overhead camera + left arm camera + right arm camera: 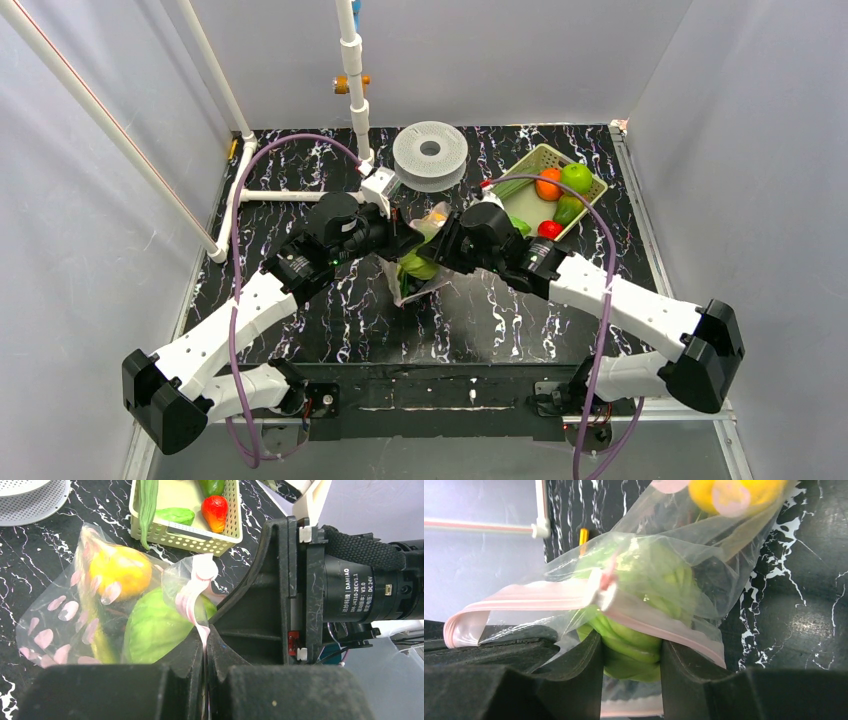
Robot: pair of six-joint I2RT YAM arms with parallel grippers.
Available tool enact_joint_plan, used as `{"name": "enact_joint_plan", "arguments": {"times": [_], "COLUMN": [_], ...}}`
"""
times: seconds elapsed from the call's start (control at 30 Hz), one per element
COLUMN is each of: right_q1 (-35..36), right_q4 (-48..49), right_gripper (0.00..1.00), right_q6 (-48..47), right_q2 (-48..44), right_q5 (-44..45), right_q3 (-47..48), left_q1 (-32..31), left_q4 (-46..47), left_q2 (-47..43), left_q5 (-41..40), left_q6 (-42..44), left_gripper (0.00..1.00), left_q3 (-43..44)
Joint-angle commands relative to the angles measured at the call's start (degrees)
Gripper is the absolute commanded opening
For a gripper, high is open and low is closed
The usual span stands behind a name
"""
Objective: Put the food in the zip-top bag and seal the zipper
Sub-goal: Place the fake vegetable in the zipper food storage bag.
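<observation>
At the centre of the top view, your crinkly clear zip-top bag (413, 272) (60, 610) (729, 550) sits bunched between the two grippers, over the black marbled surface (330, 320). Inside it, a yellow piece (120, 572) (739, 490) and a pale green round head (155, 627) (634, 652) lie against each other. The pale pink zipper strip (192, 597) (534, 597) along the bag's mouth is curled and folded, and in the right wrist view its two lips part.

Your left gripper (400, 240) (206, 635) is clamped tight on that strip, pinching a fold of it at lower centre of the left wrist view. Your right gripper (442, 247) (631, 647) has a finger on each side of the green head at the bag's open mouth. The head fills the gap, so it grips the head there.

Near the bag, in the upper right of the top view, stands the yellow-green lattice basket (543, 151) (200, 542). It holds an orange ball (547, 185), a bright green apple (576, 178) and a red piece (549, 229) (215, 512). The left wrist view adds a long pale-green stalk (147, 505) drooping over the basket's near rim, a small green piece (175, 515) and a dark green cucumber (212, 486). A white perforated spool (429, 155) lies at upper centre.
</observation>
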Motion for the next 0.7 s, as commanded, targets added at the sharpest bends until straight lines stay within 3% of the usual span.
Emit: {"name": "enact_joint_plan", "arguments": {"times": [0.0, 0.17, 0.33, 0.67], "right_q1": [-0.26, -0.23, -0.30, 0.91], "right_q4": [3.18, 18.47, 19.85, 19.19], "right_gripper": [0.23, 0.21, 0.18, 0.21], "right_q6": [6.74, 11.34, 16.08, -14.78], "right_q2": [-5.27, -6.71, -3.57, 4.57], "right_q5": [14.22, 12.41, 15.83, 18.41], "right_q3": [-4.63, -10.84, -8.41, 0.91], "left_q1": [-0.47, -0.47, -0.48, -0.48], "left_q4": [2.89, 2.69, 0.45, 1.20], "left_q2": [-3.15, -2.34, -2.64, -2.55], "left_q5": [2.07, 3.00, 0.48, 2.94], "left_q6": [-0.34, -0.49, 1.82, 0.92], "left_gripper": [0.00, 0.00, 0.00, 0.00], "left_q3": [1.00, 1.39, 2.14, 2.11]}}
